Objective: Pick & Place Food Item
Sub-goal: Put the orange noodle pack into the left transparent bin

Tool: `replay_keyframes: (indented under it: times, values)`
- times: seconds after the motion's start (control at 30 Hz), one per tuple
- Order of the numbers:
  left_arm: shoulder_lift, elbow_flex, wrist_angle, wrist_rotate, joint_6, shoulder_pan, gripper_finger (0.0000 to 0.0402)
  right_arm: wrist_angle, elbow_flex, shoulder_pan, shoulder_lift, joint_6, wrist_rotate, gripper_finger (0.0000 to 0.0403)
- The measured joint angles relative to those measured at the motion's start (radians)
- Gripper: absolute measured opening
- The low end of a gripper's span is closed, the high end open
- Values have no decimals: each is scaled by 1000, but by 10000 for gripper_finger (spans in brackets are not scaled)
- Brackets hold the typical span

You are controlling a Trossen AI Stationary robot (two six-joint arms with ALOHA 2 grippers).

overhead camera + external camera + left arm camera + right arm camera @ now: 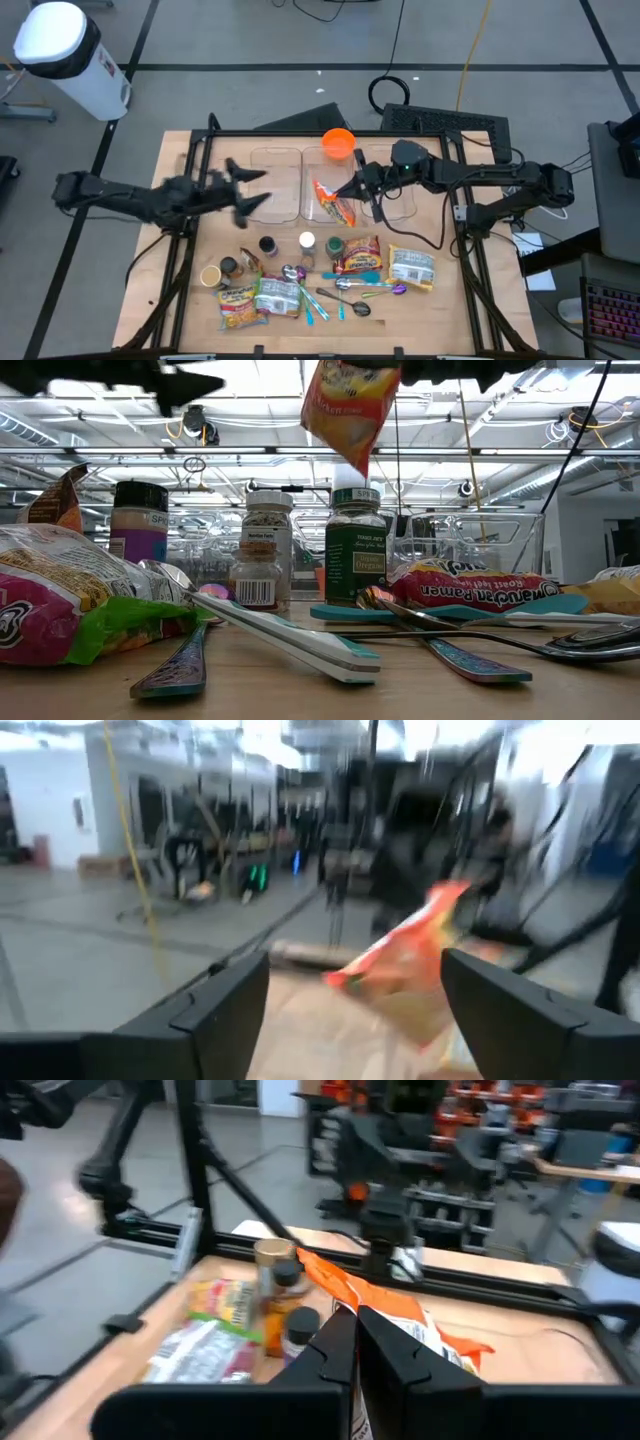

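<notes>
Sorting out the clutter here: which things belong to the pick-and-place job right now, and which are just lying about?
In the job: orange food packet, right gripper shut on it, clear bins, left gripper open nearby.

Lying about: spice jars, spoons, ramen packets, orange bowl.

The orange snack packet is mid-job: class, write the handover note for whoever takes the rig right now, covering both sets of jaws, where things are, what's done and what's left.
Right gripper: jaws shut on the orange snack packet, which hangs in the air above the clear containers.
Left gripper: jaws open, empty, over the table's left side near the containers.
Done: packet picked up and lifted clear of the table.
Left: lower it to its place and release. The other packets, spice jars and spoons lie along the table's front; the orange bowl sits at the back.
</notes>
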Motion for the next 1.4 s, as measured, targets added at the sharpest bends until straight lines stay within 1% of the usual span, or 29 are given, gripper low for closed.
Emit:
replay_keyframes:
  times: [0.07, 0.13, 0.2, 0.33, 0.43, 0.57, 0.67, 0.8, 1.0, 1.2, 1.4]
  values:
    - [123, 102, -70, 1, 73, 10, 326, -3, 0, 22, 0, 6, -29, 0]
    - [218, 192, -151, 1, 137, 12, 337, -18, 0, 45, 0, 2, -47, 0]
    - [306, 282, -202, 25, 198, 11, 342, -42, 0, 67, 0, -6, -47, 0]
    - [431, 400, -256, 143, 240, 6, 341, -65, 0, 103, 0, -32, -45, 0]
    - [490, 449, -296, 223, 279, -4, 331, -68, 0, 123, 0, -63, -20, 0]
    - [517, 458, -306, 322, 313, -13, 313, -73, 0, 134, 0, -77, 56, 0]
    - [517, 458, -311, 379, 312, -13, 301, -82, 0, 133, 1, -77, 65, 0]
    - [517, 459, -304, 394, 306, -13, 289, -71, 0, 133, 12, -77, 62, 0]
    - [529, 459, -242, 394, 286, -8, 265, -42, 0, 133, 12, -84, 61, 0]
    - [554, 459, -228, 388, 314, -7, 212, -3, 0, 133, 12, -85, 60, 0]
    - [555, 459, -220, 388, 314, -4, 136, 0, 0, 133, 12, -91, 61, 0]
